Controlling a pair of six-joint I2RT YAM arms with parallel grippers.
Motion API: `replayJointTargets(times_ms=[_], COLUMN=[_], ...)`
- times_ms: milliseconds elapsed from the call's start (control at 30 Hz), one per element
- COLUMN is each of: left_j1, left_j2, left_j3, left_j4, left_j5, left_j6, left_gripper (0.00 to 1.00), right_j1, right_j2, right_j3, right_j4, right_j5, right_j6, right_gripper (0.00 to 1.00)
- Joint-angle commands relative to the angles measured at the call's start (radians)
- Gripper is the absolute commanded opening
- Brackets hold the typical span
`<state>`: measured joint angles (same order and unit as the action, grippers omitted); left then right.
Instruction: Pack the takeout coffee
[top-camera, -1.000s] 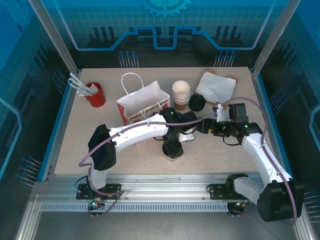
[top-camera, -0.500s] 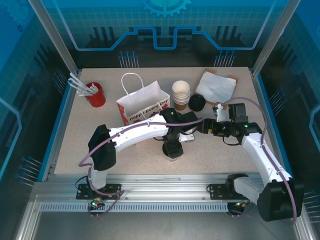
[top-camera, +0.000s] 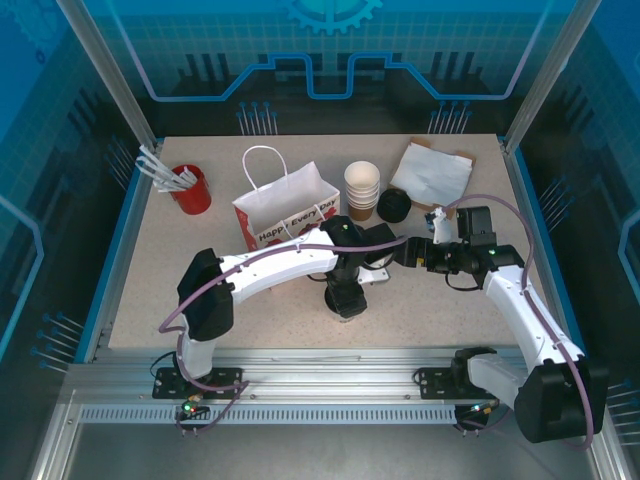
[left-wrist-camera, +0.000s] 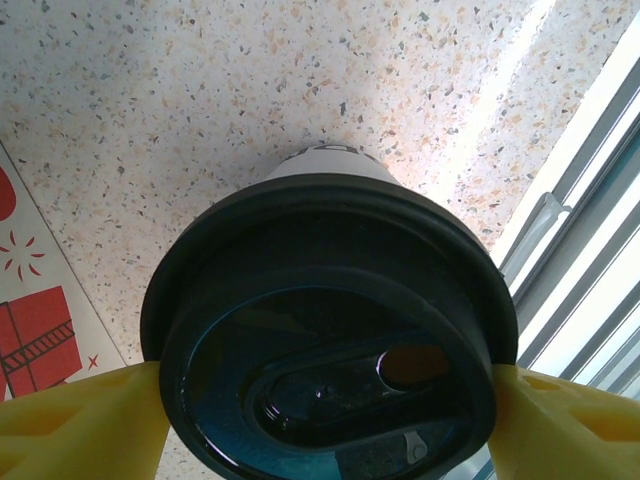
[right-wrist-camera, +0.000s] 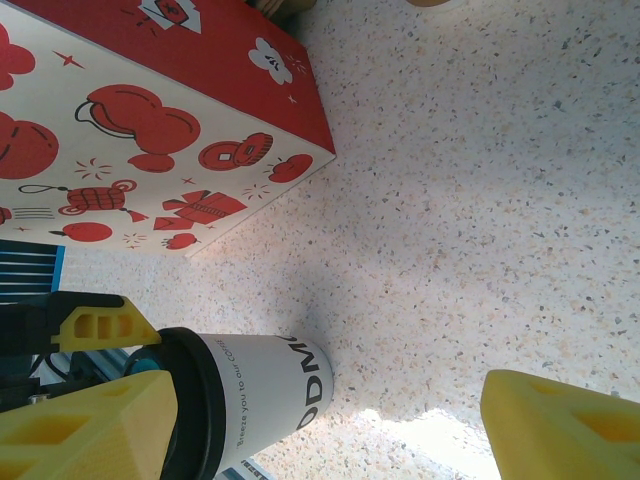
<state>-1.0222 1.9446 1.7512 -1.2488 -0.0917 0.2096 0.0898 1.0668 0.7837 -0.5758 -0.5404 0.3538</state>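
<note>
Coffee cup between left fingers, grip unclear; right fingers spread, empty; bag nearby.

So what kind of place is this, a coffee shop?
Probably a robot test booth, not a shop: two robot arms bolted to a metal rail, blue panels around the table, and a paper bag with stacked cups.
</note>
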Motion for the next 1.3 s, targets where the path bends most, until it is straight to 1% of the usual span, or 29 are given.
replayJointTargets(times_ms=[0,300,600,700,833,933,1033,1267], left_j1=[-0.006,-0.005,-0.004,-0.003,-0.001,-0.001,-0.001,-0.001], left_j2=[0.016,0.003,-0.018,-0.011,0.040,0.056,0.052,0.053], left_j3=[-0.013,0.000,0.038,0.070,0.155,0.179,0.187,0.184], left_j4=[-0.018,-0.023,-0.056,-0.076,-0.152,-0.181,-0.186,-0.198], left_j5=[-0.010,-0.017,-0.043,-0.061,-0.096,-0.104,-0.121,-0.117], left_j6=[0.004,0.001,-0.029,-0.081,-0.209,-0.279,-0.326,-0.398], left_gripper=[0.80,0.72,0.61,0.58,0.55,0.54,0.54,0.52], right_j1=[-0.014,-0.012,-0.009,-0.008,-0.008,-0.007,-0.007,-0.005], right_j2=[-0.001,-0.004,-0.007,-0.008,-0.007,-0.008,-0.010,-0.002], right_j3=[-0.010,-0.011,-0.005,-0.004,-0.001,-0.001,0.003,0.005], right_j4=[-0.010,-0.011,-0.012,-0.014,-0.016,-0.020,-0.028,-0.027], right_j5=[-0.022,-0.021,-0.023,-0.020,-0.018,-0.014,-0.009,-0.009], right_j6=[-0.016,-0.018,-0.015,-0.013,-0.013,-0.015,-0.019,-0.016], right_gripper=[0.81,0.81,0.81,0.81,0.81,0.81,0.81,0.81])
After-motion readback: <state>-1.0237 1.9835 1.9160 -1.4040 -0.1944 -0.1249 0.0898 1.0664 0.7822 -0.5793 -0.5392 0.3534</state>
